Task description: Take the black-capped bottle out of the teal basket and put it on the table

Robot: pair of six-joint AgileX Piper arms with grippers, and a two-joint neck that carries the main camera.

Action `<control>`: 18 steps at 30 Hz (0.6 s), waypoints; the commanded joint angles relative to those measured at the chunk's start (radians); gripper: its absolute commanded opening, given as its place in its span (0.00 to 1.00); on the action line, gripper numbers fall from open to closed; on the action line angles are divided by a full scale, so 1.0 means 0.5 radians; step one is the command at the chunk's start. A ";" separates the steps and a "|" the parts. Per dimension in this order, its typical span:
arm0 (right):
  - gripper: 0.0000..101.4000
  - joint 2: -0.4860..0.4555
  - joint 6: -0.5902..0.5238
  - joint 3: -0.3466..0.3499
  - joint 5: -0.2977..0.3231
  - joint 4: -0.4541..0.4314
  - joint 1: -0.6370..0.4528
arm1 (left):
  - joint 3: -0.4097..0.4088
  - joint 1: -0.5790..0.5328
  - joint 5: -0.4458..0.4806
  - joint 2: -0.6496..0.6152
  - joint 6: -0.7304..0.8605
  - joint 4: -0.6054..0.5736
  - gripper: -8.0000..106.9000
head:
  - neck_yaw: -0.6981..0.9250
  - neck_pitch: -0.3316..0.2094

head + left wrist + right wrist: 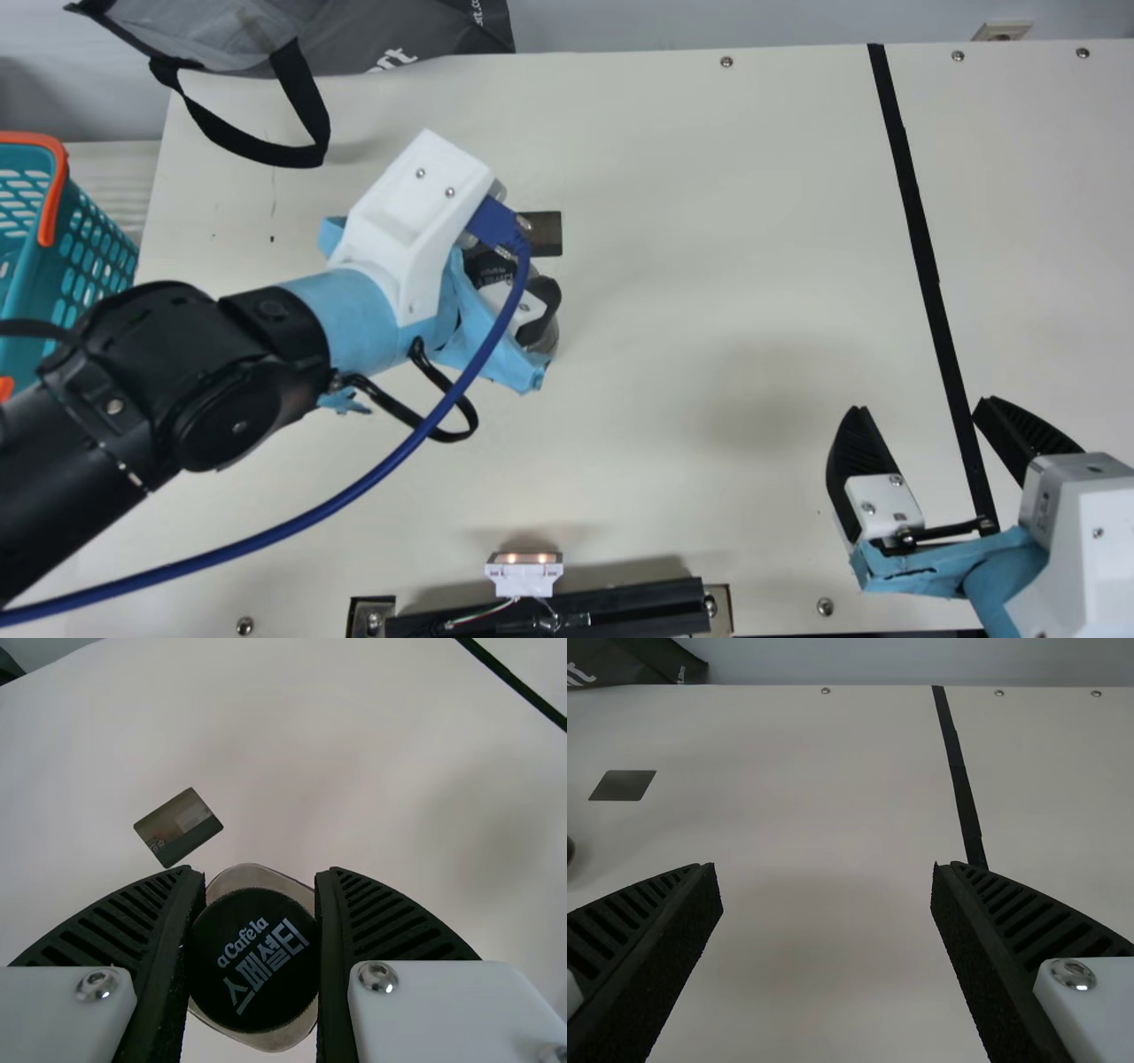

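Observation:
My left gripper (540, 306) is over the left-centre part of the table (673, 292), its fingers around the bottle (549, 341), which is largely hidden beneath it. In the left wrist view the black cap of the bottle (254, 961) sits between the ribbed fingers of my left gripper (254, 948), both pads against it. My right gripper (917, 412) stands open over the table's right front; in the right wrist view my right gripper (824, 877) has nothing between its fingers. At the far left edge stands the teal basket (89, 252) with orange handles.
A flat card (542, 233) lies just behind the bottle. A grey bag (399, 31) with a black strap hangs over the back left edge. A black tape line (921, 230) crosses the right side. A small lit device (524, 574) sits at the front edge.

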 commanded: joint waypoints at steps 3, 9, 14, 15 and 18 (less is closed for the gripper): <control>0.90 0.000 0.000 0.000 0.000 -0.002 0.000 | 0.018 0.018 -0.007 0.000 0.114 -0.066 0.07 | 0.017 -0.007; 0.90 0.000 0.000 0.000 0.002 -0.003 0.000 | 0.041 0.041 -0.016 0.004 0.235 -0.121 0.07 | 0.017 -0.007; 0.90 0.000 0.000 0.000 0.002 -0.003 0.000 | 0.050 0.051 -0.023 0.004 0.306 -0.147 0.07 | 0.017 -0.007; 0.90 0.000 0.000 0.000 0.002 -0.003 0.000 | 0.051 0.054 -0.024 0.004 0.320 -0.154 0.07 | 0.017 -0.007; 0.90 0.000 0.000 0.000 0.002 -0.003 0.000 | 0.051 0.055 -0.025 0.004 0.352 -0.167 0.07 | 0.017 -0.007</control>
